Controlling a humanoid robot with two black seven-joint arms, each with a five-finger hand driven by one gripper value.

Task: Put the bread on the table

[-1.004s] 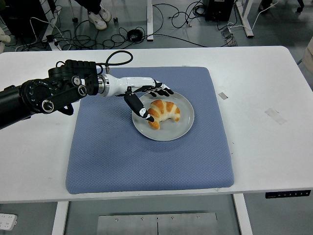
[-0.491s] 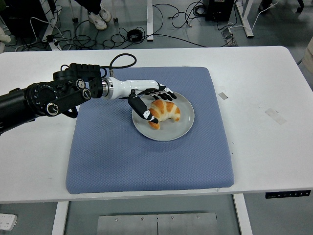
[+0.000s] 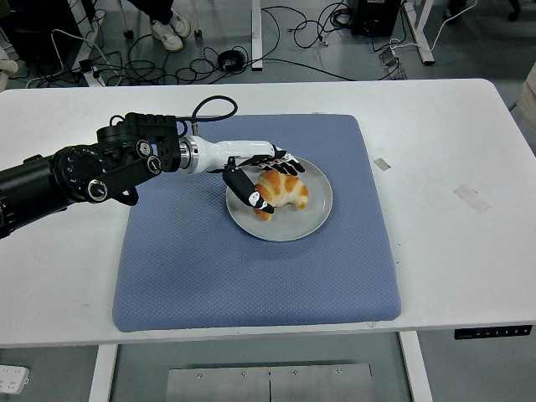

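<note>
The bread is a golden croissant [image 3: 290, 192] lying on a grey plate [image 3: 311, 219] at the middle of the blue mat [image 3: 251, 276]. My left hand [image 3: 271, 182] reaches in from the left and straddles the croissant's left end. Its fingers [image 3: 283, 165] are spread behind the croissant, and its thumb [image 3: 251, 196] is in front, at or near the crust. The croissant still rests on the plate. The right arm is out of view.
The white table [image 3: 452, 142] shows bare around the mat, with small tape marks [image 3: 471, 198] on the right. Cables and chair legs lie on the floor beyond the table's far edge.
My left arm has moved right and slightly to the front. The hand has slid further around the croissant, fingers closing in behind it. The croissant and plate have not moved.
</note>
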